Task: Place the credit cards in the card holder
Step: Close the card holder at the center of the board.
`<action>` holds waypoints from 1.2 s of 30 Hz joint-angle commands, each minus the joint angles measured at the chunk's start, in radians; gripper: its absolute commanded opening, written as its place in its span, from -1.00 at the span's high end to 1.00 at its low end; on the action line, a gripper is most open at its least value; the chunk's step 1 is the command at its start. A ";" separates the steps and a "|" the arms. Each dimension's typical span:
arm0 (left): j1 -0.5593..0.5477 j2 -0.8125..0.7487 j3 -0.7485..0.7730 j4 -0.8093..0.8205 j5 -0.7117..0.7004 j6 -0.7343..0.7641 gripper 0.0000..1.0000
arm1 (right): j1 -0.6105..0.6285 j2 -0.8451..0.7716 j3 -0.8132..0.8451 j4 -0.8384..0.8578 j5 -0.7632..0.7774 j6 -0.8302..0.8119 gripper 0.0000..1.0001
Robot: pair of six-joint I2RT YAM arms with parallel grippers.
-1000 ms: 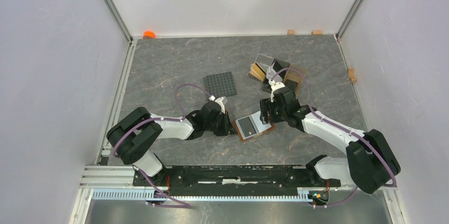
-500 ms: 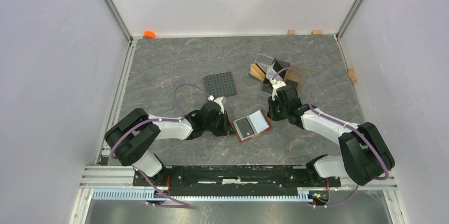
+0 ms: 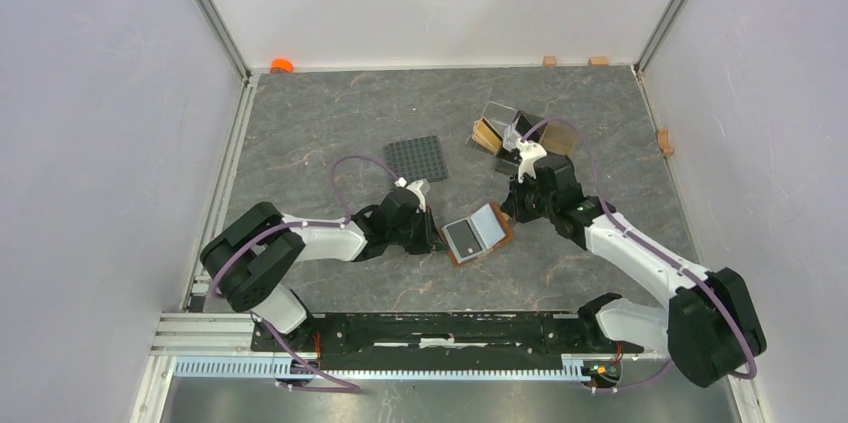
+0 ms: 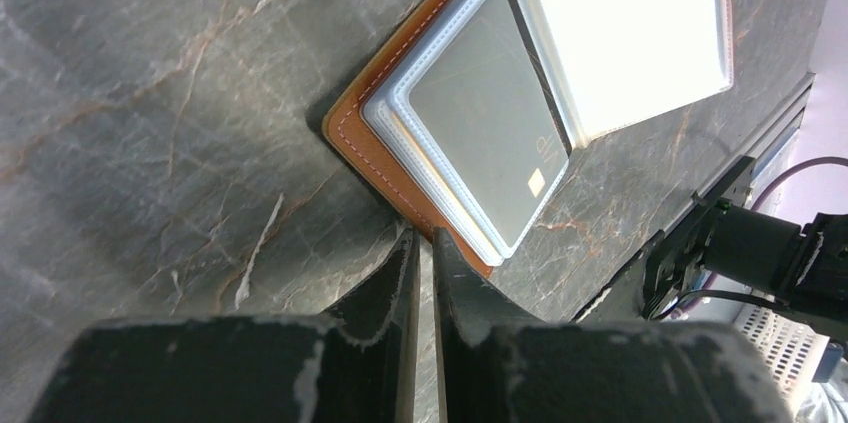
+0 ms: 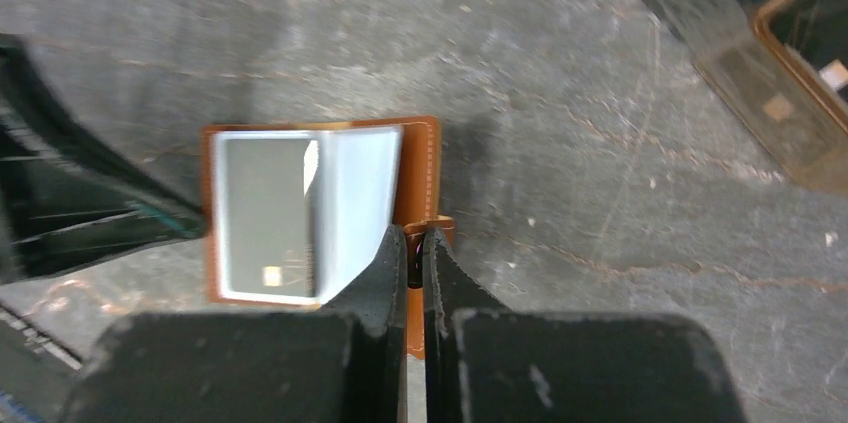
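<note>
A grey marbled table (image 3: 330,123) lay between white walls. The holder (image 3: 478,233) sat open near its middle, a grey card (image 4: 485,133) in its left sleeve. The left gripper (image 4: 421,243) had not moved: fingers almost together, with the tips at the holder's brown edge; whether they pinched it could not be told. The right gripper (image 5: 413,243), a second earlier spread over the holder's right side, had drawn back towards the stand (image 3: 510,133). Its fingers were now pressed together, with a bit of the holder's brown cover between them. The clear page (image 5: 355,203) stood lifted.
</note>
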 commanded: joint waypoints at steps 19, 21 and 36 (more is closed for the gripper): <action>0.107 0.002 -0.035 0.191 0.031 0.079 0.38 | 0.363 0.037 -0.079 0.374 -0.002 0.308 1.00; 0.117 -0.070 -0.066 0.118 -0.008 0.083 0.23 | 0.379 0.076 -0.091 0.415 0.016 0.313 1.00; 0.116 -0.360 0.054 -0.285 -0.138 0.121 -0.25 | 0.349 0.032 0.133 0.105 0.000 0.106 -0.52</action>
